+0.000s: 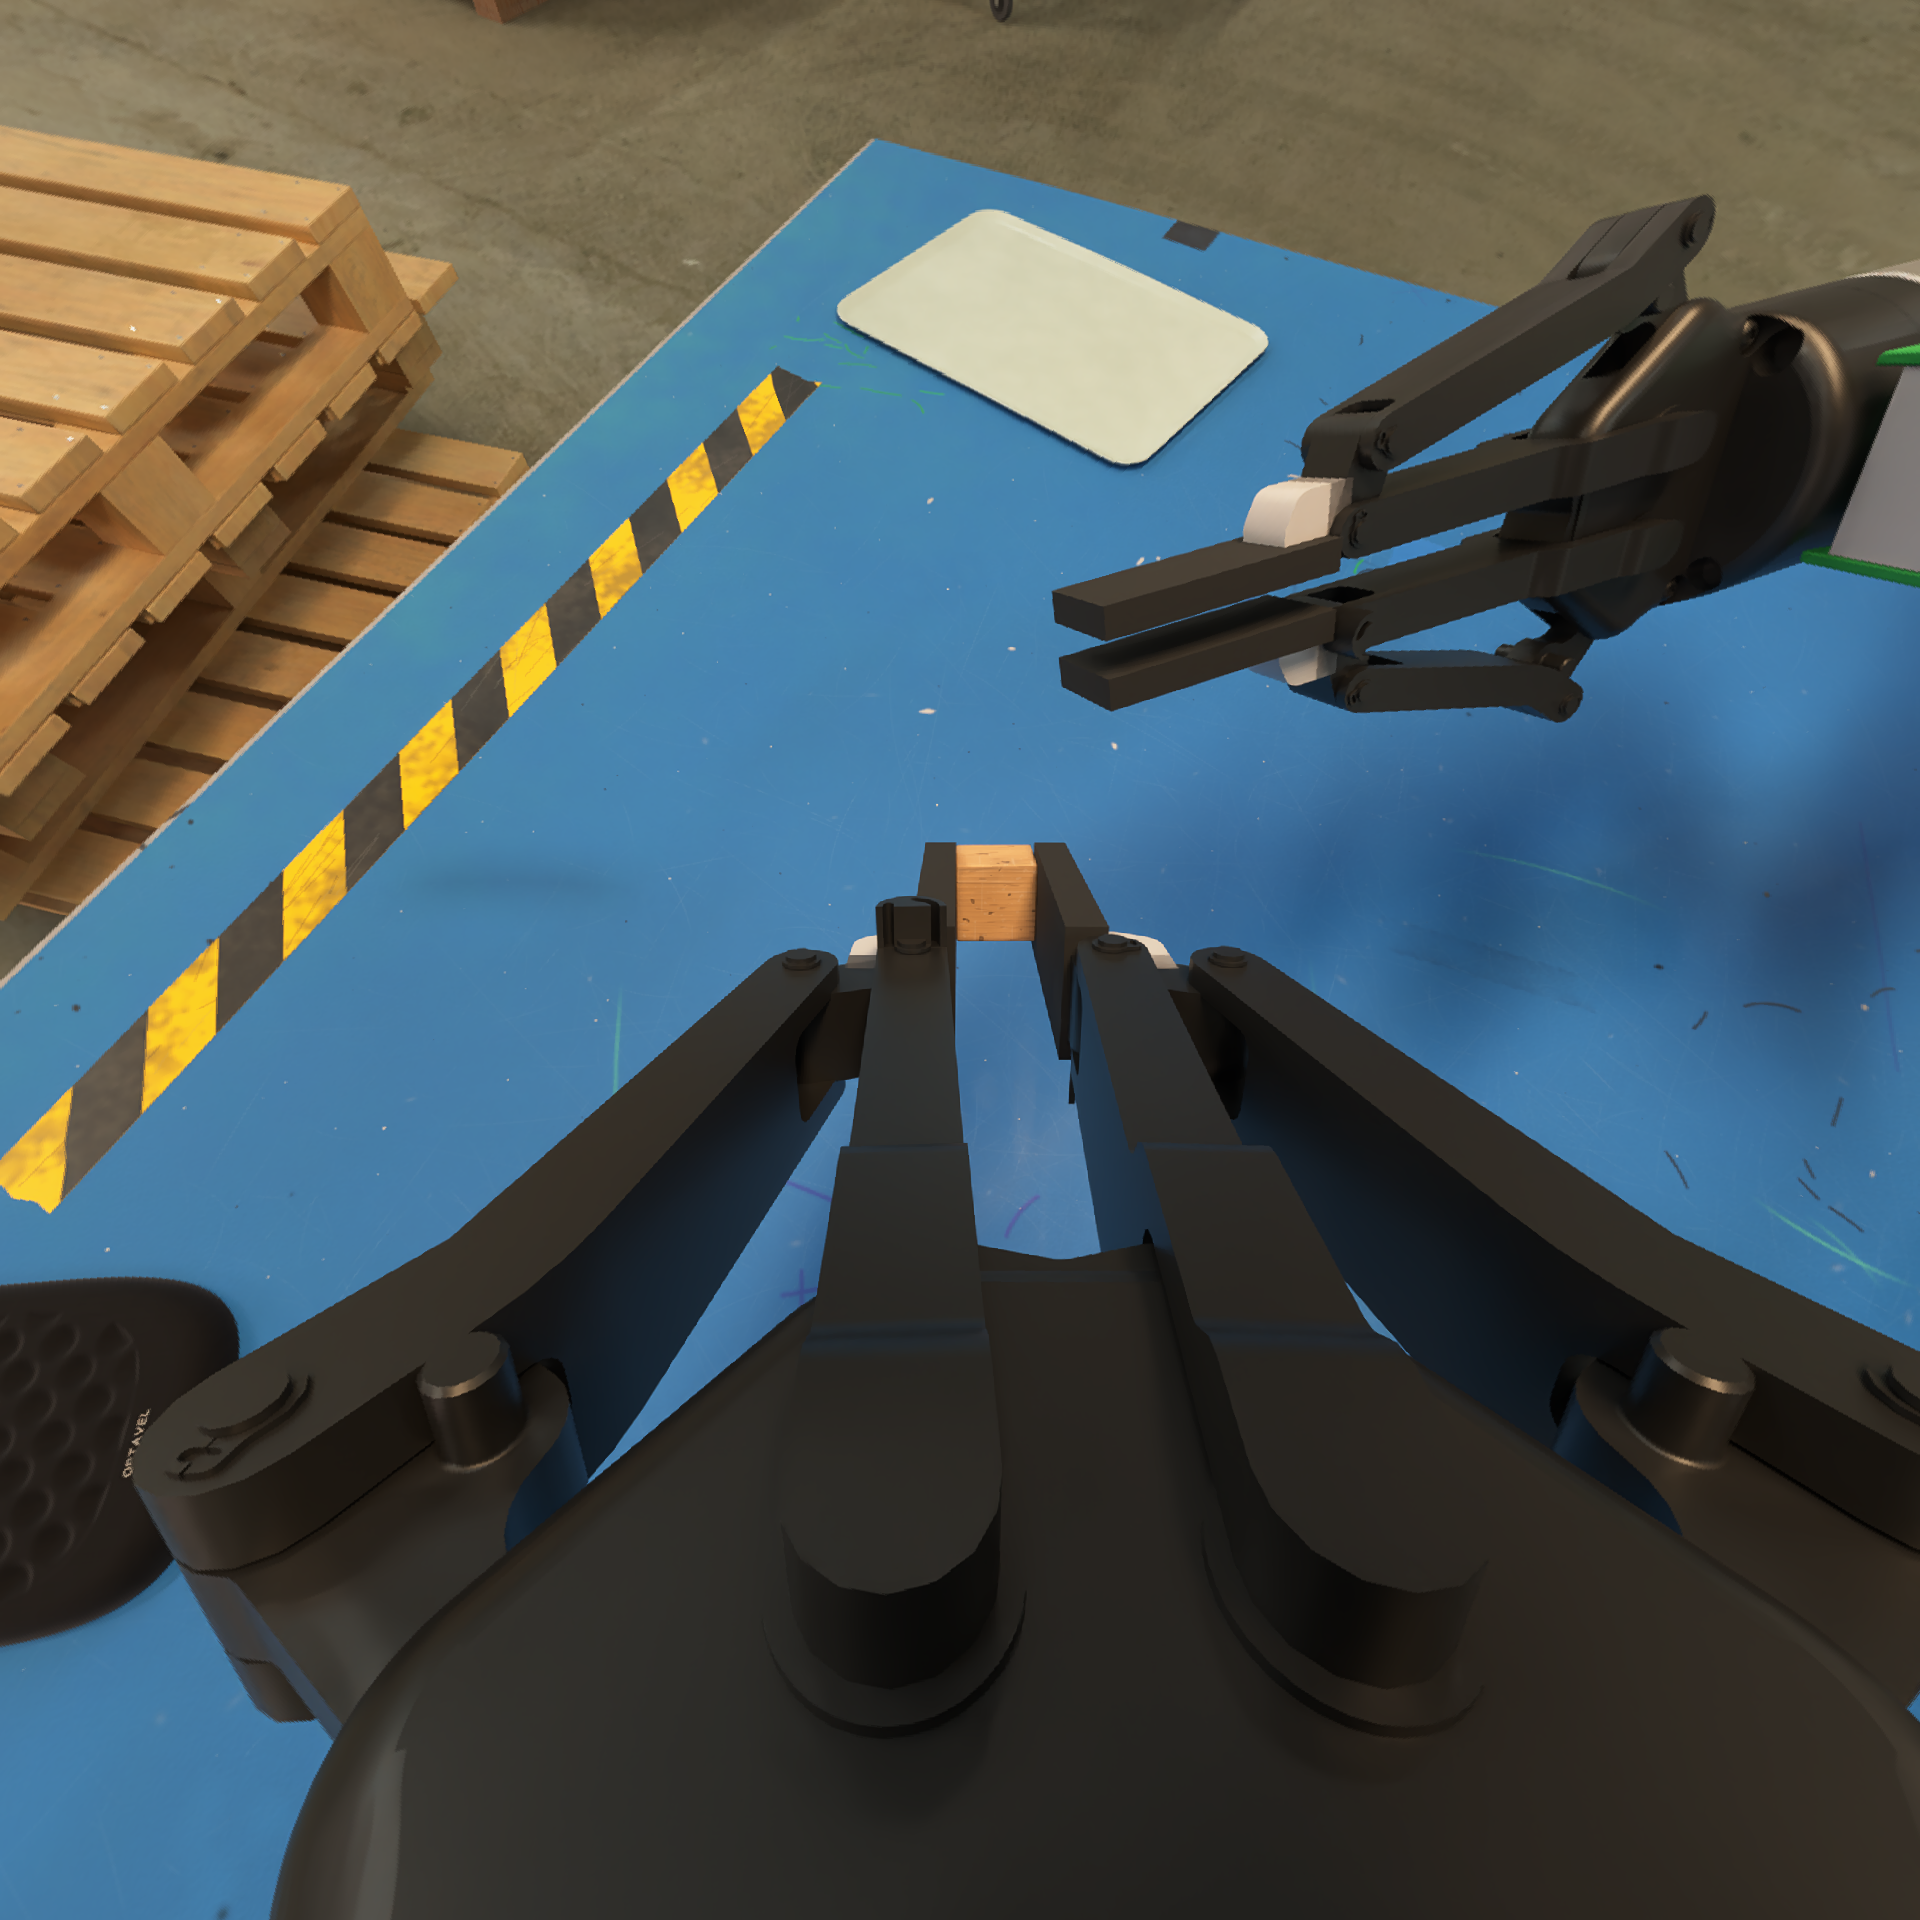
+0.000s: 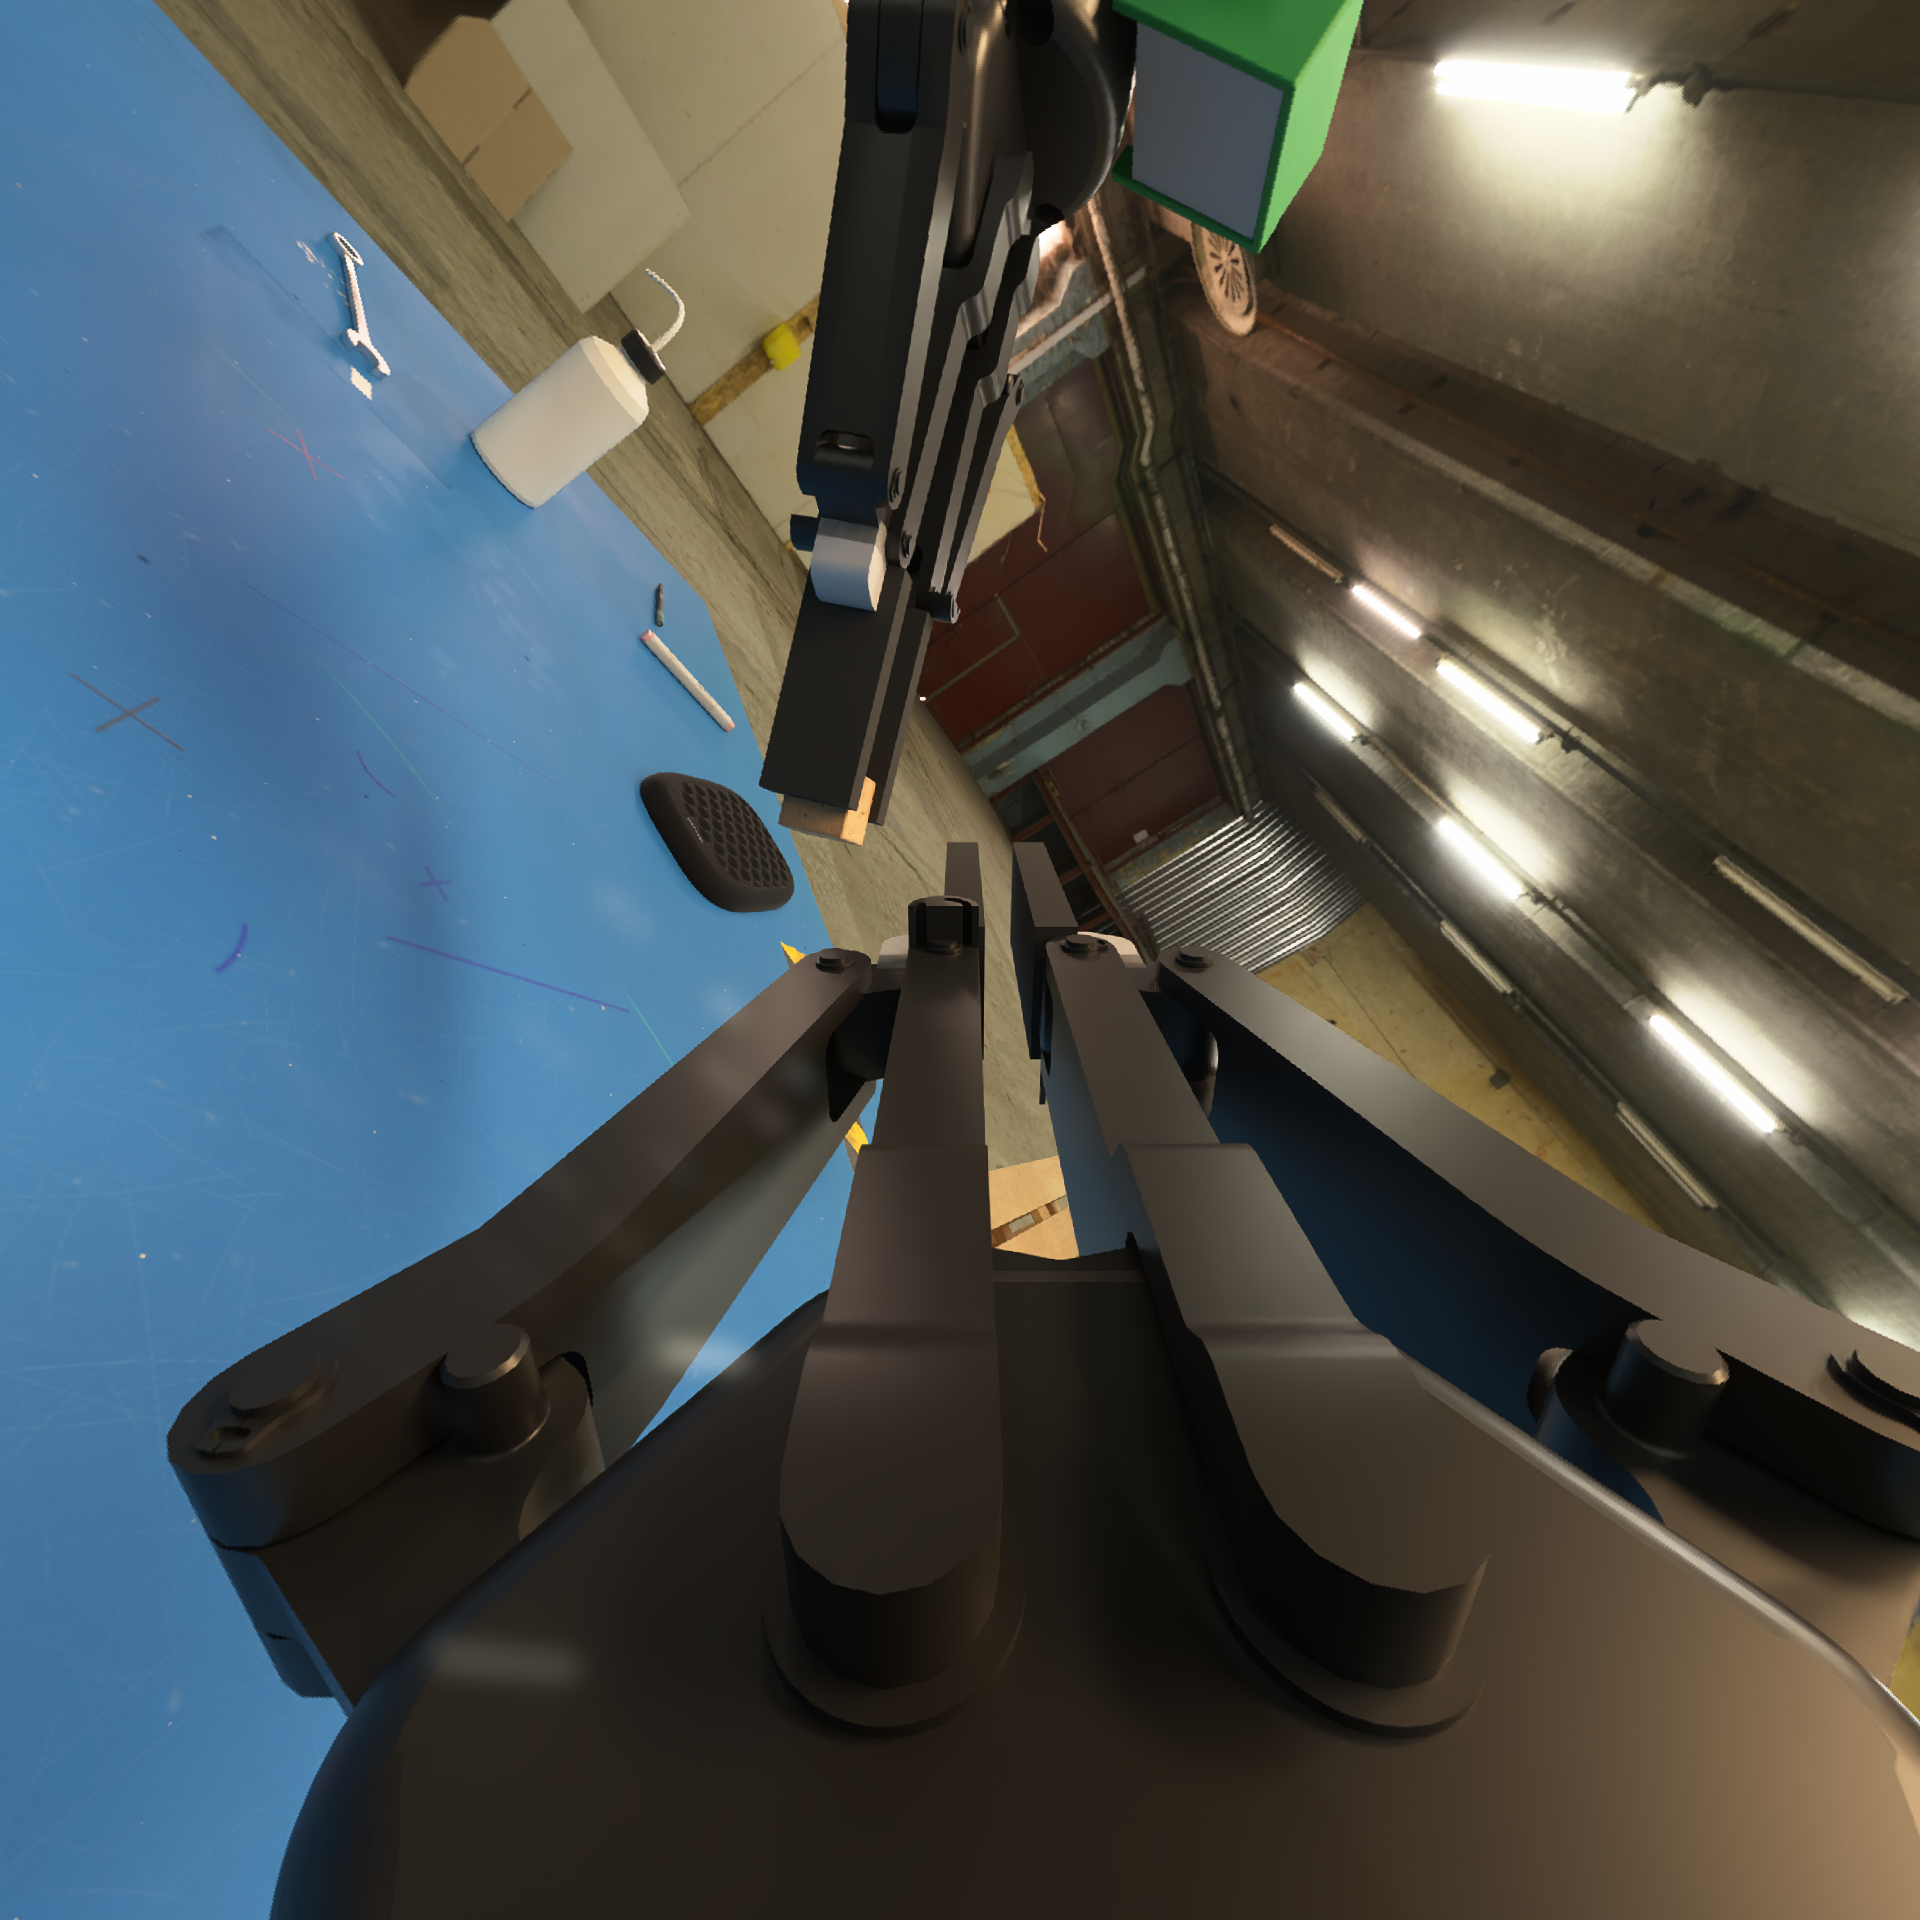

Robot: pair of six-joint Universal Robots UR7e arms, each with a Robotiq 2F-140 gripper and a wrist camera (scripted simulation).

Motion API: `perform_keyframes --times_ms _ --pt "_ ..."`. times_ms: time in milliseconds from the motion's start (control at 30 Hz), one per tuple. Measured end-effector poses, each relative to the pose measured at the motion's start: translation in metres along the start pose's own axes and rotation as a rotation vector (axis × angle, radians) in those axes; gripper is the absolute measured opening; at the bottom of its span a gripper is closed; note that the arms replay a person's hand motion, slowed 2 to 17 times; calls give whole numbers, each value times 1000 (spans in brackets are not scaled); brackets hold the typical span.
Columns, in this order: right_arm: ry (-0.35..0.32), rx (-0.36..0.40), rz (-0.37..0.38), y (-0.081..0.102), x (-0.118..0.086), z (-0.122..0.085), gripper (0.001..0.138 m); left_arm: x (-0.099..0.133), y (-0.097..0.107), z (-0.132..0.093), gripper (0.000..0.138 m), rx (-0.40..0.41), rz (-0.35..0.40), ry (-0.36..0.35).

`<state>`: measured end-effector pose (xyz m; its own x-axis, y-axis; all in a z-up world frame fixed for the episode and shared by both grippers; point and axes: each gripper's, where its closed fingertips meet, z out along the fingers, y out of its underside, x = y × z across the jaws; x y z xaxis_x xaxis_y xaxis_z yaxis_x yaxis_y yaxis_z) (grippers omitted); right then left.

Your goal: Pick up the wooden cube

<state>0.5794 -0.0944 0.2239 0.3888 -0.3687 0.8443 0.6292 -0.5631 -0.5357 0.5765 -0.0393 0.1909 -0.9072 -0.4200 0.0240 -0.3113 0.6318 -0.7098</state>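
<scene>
The wooden cube [image 1: 995, 891] is small and light brown, and sits clamped between the fingertips of my left gripper [image 1: 995, 883]. The gripper holds it above the blue table [image 1: 727, 644]. In the right wrist view the left gripper [image 2: 831, 800] hangs down from above with the cube [image 2: 826, 821] at its tip. My right gripper [image 2: 995, 862] has its fingers nearly together with nothing between them. In the left wrist view the right gripper [image 1: 1081, 644] hovers to the right of and beyond the cube, apart from it.
A white tray [image 1: 1049, 332] lies at the far end of the table. A yellow-black tape stripe [image 1: 468, 727] runs along the left edge, with wooden pallets [image 1: 187, 416] beyond it. A black pad [image 2: 717, 842], a pen [image 2: 686, 681], a white bottle [image 2: 561, 416] and a metal wrench [image 2: 358, 312] lie on the table.
</scene>
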Motion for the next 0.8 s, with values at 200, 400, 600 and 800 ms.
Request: perform_keyframes --times_ms 200,400,600,800 --pt "-7 -5 -15 0 -3 1 9 0 2 0 20 -17 -1 -2" --pt "-15 -11 -33 1 -5 2 9 0 5 1 20 -33 3 -6" --pt "-20 -17 -52 2 -7 2 9 0 6 1 20 -47 9 -15" --pt "-23 -20 -72 2 -9 2 9 0 7 0 20 -55 12 -19"
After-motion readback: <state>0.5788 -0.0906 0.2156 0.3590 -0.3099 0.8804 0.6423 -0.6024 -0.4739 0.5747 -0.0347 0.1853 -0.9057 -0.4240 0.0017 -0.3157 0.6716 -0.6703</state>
